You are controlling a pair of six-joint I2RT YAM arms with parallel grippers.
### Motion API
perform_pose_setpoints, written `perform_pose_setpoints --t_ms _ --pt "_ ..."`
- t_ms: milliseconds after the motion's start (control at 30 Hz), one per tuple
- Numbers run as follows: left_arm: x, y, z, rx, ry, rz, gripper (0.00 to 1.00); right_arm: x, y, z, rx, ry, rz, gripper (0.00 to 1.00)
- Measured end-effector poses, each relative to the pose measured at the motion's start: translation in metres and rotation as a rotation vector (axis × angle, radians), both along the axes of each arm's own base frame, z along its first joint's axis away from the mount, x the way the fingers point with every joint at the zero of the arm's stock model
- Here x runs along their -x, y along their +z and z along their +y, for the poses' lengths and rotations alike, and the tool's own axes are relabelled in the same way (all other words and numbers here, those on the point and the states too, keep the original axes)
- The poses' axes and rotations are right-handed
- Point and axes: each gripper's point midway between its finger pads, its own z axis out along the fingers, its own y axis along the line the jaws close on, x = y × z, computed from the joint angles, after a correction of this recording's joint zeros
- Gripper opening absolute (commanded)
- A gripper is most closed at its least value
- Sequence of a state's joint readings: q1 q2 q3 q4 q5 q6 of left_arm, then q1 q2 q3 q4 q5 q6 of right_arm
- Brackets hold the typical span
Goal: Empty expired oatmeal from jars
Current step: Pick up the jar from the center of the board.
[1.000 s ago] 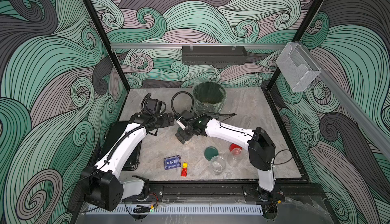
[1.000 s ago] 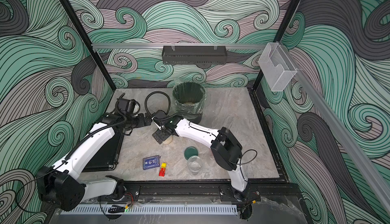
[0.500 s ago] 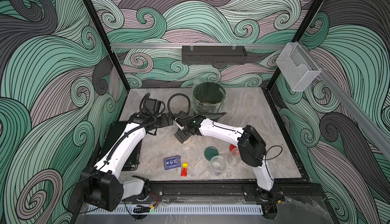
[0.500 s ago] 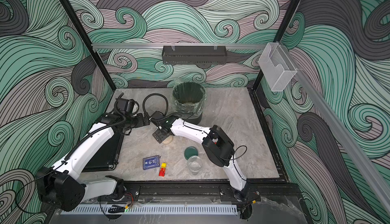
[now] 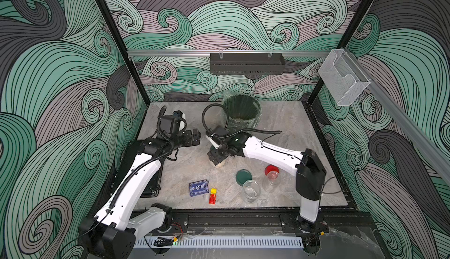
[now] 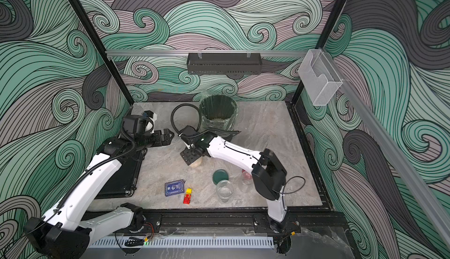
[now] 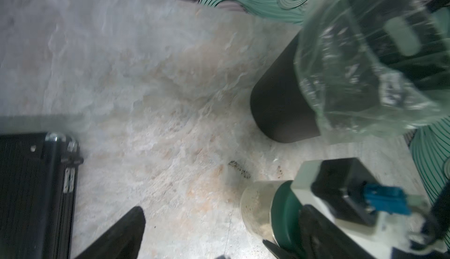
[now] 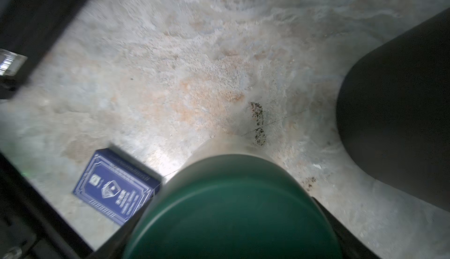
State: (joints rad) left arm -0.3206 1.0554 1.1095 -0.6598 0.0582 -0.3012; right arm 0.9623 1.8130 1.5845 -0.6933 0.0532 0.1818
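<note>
Moved: right elbow swung outward; right gripper now atop jar.
Right gripper: jaws flank green lid; whether clamped, cannot tell.
Left gripper: wide open, empty.
Jar: upright at centre of table, holds oatmeal, axis vertical, directly below right gripper.

The grey marbled table carries a black bin with a clear liner near its far edge. Just in front of the bin stands a green-lidded jar holding oatmeal, with a thin trail of dark specks between jar and bin. Farther in front of the bin are a loose green lid, an open clear jar just beside it, and a jar with a red lid. Front-left of the bin lie a blue card box and a red-and-yellow toy car — and far left of it, a black case.
</note>
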Motion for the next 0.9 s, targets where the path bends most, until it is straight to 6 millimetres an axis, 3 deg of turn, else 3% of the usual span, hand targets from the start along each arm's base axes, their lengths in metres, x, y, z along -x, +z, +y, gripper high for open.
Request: perform_pose_setpoints --t_ms 133,200,367,600,733,900 --pt "0.022 0.018 -0.035 -0.020 -0.190 -0.142 0.98 0.002 0.059 -0.033 -0.157 -0.051 -0.018 0.61" --pt "0.035 0.015 -0.051 -0.037 -0.279 -0.168 0.98 0.005 0.073 -0.050 -0.210 -0.073 -0.005 0.61" --pt "0.055 0.004 -0.084 -0.034 -0.429 -0.230 0.98 0.012 0.072 -0.084 -0.273 -0.124 0.074 0.60" --pt "0.080 -0.040 -0.139 -0.048 -0.590 -0.288 0.99 0.037 0.078 -0.110 -0.353 -0.128 0.145 0.59" --pt "0.083 -0.037 -0.156 -0.052 -0.649 -0.386 0.99 0.045 0.094 -0.116 -0.415 -0.117 0.153 0.58" --pt "0.088 -0.037 -0.166 -0.074 -0.723 -0.527 0.99 0.051 0.096 -0.112 -0.445 -0.092 0.188 0.57"
